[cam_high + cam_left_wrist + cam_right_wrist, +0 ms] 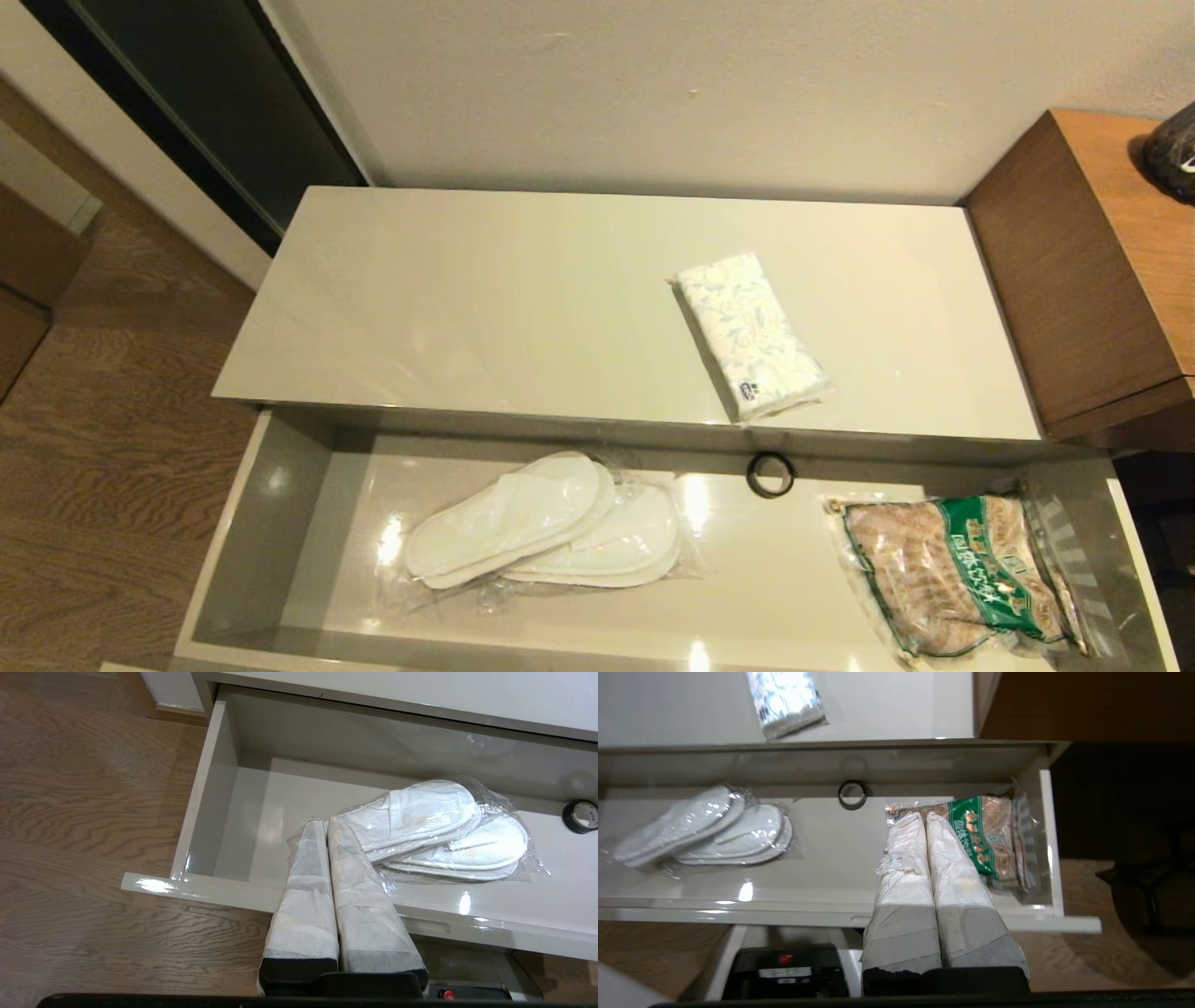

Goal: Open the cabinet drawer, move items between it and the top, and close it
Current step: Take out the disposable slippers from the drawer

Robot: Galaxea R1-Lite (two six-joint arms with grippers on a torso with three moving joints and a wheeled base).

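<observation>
The cabinet drawer (233, 541) stands pulled out, its slot pull (425, 926) on the front edge. The wrapped white slippers (546, 523) lie in its left half. The leaf-print tissue pack (752, 336) rests on the cream top (467, 299), towards the right. Neither gripper shows in the head view. In the left wrist view my left gripper (325, 823) is shut and empty, hovering over the drawer front with its tips by the slippers (430, 821). My right gripper (923, 815), also shut and empty, hangs over the drawer's right half.
A green-labelled snack bag (957, 574) fills the drawer's right end, and a small black ring (770, 474) sits by its back wall. The taller brown wooden cabinet (1092, 271) adjoins on the right. Wood floor (103, 448) lies to the left.
</observation>
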